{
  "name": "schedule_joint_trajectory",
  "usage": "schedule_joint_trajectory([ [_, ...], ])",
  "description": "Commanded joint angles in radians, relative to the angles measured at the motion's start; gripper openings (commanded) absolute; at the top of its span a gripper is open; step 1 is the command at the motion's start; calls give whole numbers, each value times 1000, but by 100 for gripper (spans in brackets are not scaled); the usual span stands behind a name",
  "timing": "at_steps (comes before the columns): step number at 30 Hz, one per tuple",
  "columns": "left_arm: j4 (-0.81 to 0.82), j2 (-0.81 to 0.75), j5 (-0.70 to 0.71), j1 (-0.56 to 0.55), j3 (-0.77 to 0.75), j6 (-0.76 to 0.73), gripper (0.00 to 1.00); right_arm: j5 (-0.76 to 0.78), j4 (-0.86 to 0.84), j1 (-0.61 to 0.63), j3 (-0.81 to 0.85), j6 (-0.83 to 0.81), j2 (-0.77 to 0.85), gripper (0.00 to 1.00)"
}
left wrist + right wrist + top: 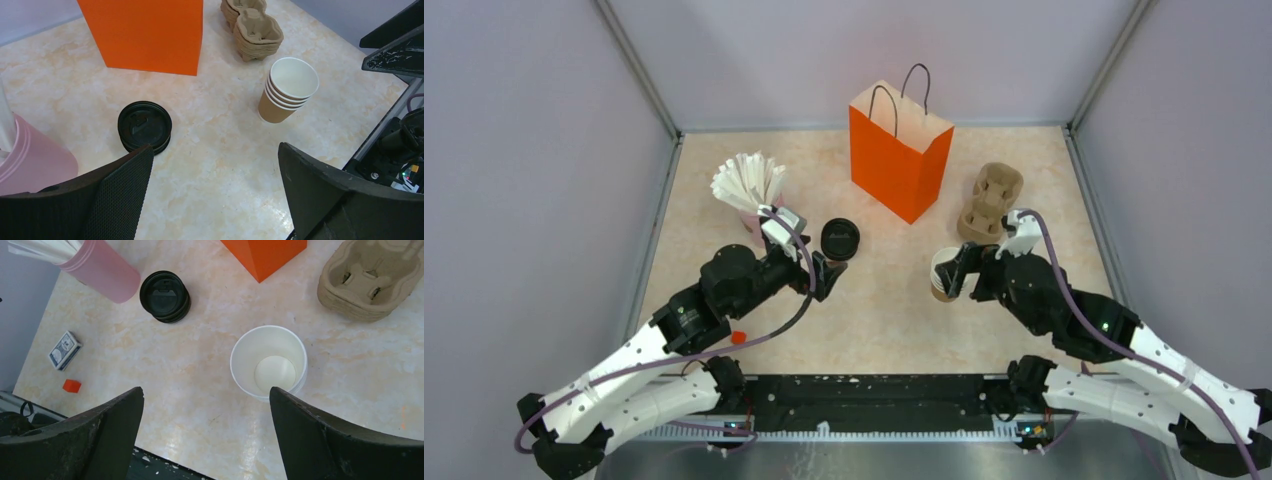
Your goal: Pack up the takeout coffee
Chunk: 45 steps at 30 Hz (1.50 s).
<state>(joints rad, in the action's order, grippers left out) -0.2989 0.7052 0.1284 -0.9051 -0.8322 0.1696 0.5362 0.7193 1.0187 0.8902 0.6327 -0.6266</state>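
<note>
Right gripper (204,395), spread wide near the stack of cups (268,362), may pinch too low, and then we lift many stuck cups, not one.

Paper cups (289,90): nested stack, brown kraft outside, white inside, lidless, upright, right half of the table (225,165), midway between its near and far edges.
Black lids (145,126): round, stacked flat, left of centre.
</note>
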Motion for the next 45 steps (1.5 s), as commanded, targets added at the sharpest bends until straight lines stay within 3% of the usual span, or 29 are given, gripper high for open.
schedule_joint_trajectory([
  [1,28,-9,28,0,7,-21,99,33,-20,6,-3,8,6,94],
  [6,-8,-21,60,0,13,-36,99,35,-28,6,1,20,15,93],
  [10,-39,-46,69,0,14,-34,99,98,10,7,36,24,-41,86],
  [13,-41,-81,78,0,39,-29,99,206,99,6,109,38,-164,68],
  [16,-28,-111,72,0,61,-22,99,291,211,2,192,86,-315,42],
  [18,-29,-118,59,0,59,-22,99,295,242,-16,228,83,-381,36],
  [29,-20,-128,31,0,60,-15,99,72,159,-305,198,-75,-466,38],
  [45,-33,-139,37,0,63,-18,99,-36,20,-417,52,-111,-497,37],
])
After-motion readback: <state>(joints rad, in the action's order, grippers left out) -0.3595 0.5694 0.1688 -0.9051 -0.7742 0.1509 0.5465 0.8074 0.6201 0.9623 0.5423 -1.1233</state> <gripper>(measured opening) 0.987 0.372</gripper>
